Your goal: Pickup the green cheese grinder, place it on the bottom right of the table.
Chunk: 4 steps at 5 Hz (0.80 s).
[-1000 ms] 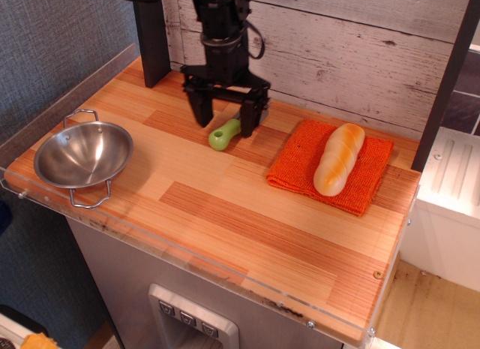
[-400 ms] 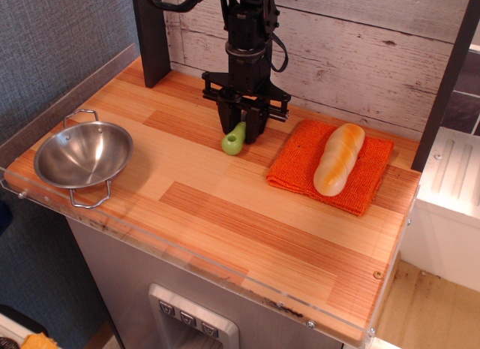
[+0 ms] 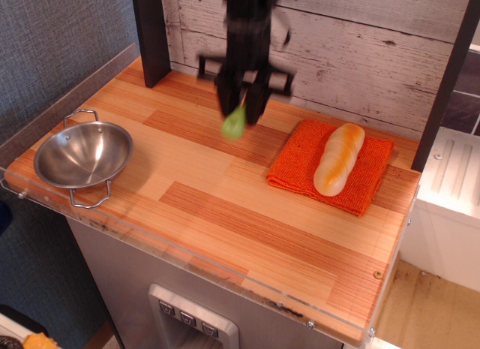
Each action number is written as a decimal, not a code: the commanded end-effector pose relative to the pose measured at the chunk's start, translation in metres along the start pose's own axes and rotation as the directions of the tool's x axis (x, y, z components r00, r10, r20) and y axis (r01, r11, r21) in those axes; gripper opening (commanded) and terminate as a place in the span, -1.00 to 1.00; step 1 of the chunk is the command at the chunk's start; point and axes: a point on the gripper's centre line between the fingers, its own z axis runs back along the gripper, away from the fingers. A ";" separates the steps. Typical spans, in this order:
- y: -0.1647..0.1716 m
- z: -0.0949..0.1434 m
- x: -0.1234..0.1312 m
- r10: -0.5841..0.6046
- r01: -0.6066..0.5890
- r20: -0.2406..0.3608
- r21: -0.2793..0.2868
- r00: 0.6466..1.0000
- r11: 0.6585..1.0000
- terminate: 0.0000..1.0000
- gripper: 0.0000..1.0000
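My gripper (image 3: 242, 103) hangs over the back middle of the wooden table (image 3: 225, 206), blurred by motion. It is shut on the green cheese grinder (image 3: 234, 124), whose light-green handle hangs down below the fingers, lifted clear of the tabletop. The grinder's grey metal head is hidden behind the fingers.
A steel bowl with two handles (image 3: 82, 155) sits at the left edge. An orange cloth (image 3: 330, 165) with a bread roll (image 3: 339, 159) on it lies at the right back. A dark post (image 3: 150, 34) stands at the back left. A clear acrylic rim (image 3: 247, 289) runs along the front edge.
The gripper closed on the grinder's handle, turning the handle toward the front, and has now lifted it off the table.
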 end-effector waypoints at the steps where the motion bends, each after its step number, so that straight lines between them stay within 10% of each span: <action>1: -0.064 0.024 -0.049 -0.116 0.118 0.058 -0.033 0.992 0.992 -1.00 -1.00; 4: -0.100 -0.019 -0.109 -0.221 0.222 0.037 -0.006 0.974 0.975 -1.00 -1.00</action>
